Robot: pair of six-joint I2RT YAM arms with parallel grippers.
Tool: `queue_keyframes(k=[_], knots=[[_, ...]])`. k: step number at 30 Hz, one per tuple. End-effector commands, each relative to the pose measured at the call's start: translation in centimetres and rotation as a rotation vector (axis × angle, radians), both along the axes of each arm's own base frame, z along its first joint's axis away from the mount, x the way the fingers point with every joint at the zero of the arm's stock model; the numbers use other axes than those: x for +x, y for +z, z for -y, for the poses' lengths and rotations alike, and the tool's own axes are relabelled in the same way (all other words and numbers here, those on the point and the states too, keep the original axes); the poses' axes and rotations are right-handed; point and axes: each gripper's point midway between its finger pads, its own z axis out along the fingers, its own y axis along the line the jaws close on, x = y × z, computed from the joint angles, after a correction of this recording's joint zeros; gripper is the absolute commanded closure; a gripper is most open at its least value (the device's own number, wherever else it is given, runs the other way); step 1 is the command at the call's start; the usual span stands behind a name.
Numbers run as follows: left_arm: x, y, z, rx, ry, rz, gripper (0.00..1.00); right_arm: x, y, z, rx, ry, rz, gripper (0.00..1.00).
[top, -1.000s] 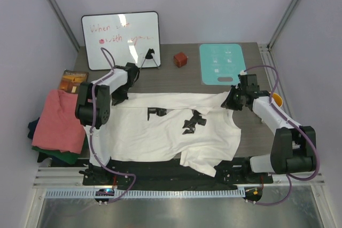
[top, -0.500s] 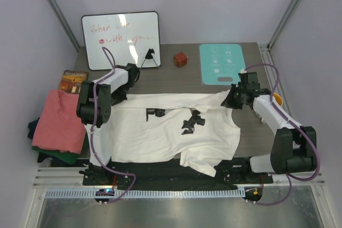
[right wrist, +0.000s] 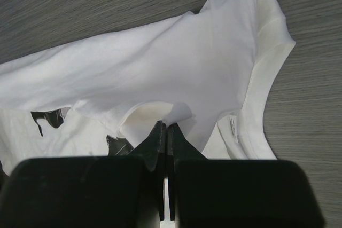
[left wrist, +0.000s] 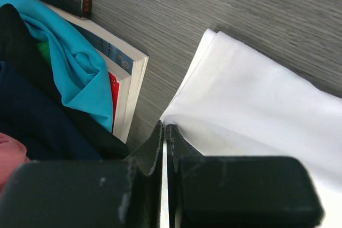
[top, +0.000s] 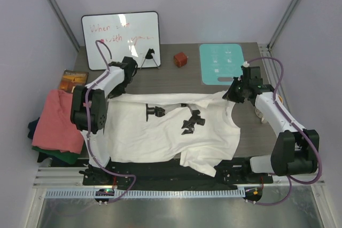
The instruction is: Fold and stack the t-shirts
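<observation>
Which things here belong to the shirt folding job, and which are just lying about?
Job: white t-shirt, pink t-shirt, green t-shirt, navy t-shirt.
Lying about: whiteboard, red cube, teal mat, books.

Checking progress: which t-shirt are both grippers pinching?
The white t-shirt, spread mid-table; the salmon-pink one and darker ones sit piled at the left, untouched.

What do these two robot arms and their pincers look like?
The left arm and right arm are white segments with bulky black joints, each trailing a purple cable. The left gripper and right gripper have flat black fingers.
</observation>
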Motion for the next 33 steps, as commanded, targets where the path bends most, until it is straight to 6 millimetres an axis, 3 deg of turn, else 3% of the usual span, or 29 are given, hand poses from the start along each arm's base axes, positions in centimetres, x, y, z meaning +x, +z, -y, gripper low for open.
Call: queue_keyframes(k=[1, 8, 14, 15, 17, 18, 20, 24, 26, 33], knots=[[0.7, 1.9, -0.6, 0.026, -0.013, 0.056, 1.00, 0.4, 2.1, 0.0, -0.004, 0.000, 0.051, 0.99], [-0.5, -1.6, 0.2, 0.001, -0.063, -0.097, 1.00, -0.9, 0.8, 0.1, -0.012, 0.008, 0.003, 0.99], [-0.8, -3.3, -0.1, 0.035, -0.036, -0.180, 1.00, -2.1, -1.1, 0.2, -0.015, 0.010, -0.067, 0.99], [-1.0, -3.8, -0.2, 0.049, -0.029, -0.202, 0.96, -2.2, -1.3, 0.2, -0.017, 0.009, -0.077, 0.99], [-1.2, -3.7, -0.6, 0.074, -0.024, -0.215, 0.89, -2.6, -2.1, 0.3, -0.021, 0.005, -0.106, 0.99], [-1.1, -3.3, -0.7, 0.083, -0.020, -0.200, 0.72, -2.7, -2.2, 0.4, -0.022, -0.001, -0.113, 0.99], [-1.0, -2.9, -0.8, 0.083, -0.019, -0.178, 0.61, -2.9, -2.5, 0.3, -0.020, 0.001, -0.130, 0.99], [-0.9, -2.1, -1.1, 0.094, -0.010, -0.142, 0.57, -3.0, -2.7, 0.2, -0.013, 0.000, -0.139, 0.99], [-0.8, -1.8, -1.1, 0.095, -0.004, -0.130, 0.53, -3.0, -2.6, 0.1, -0.008, 0.005, -0.138, 0.91], [-0.3, 0.0, -1.4, 0.105, 0.014, -0.053, 0.51, -4.0, -2.9, 0.9, -0.047, -0.017, -0.154, 0.91]])
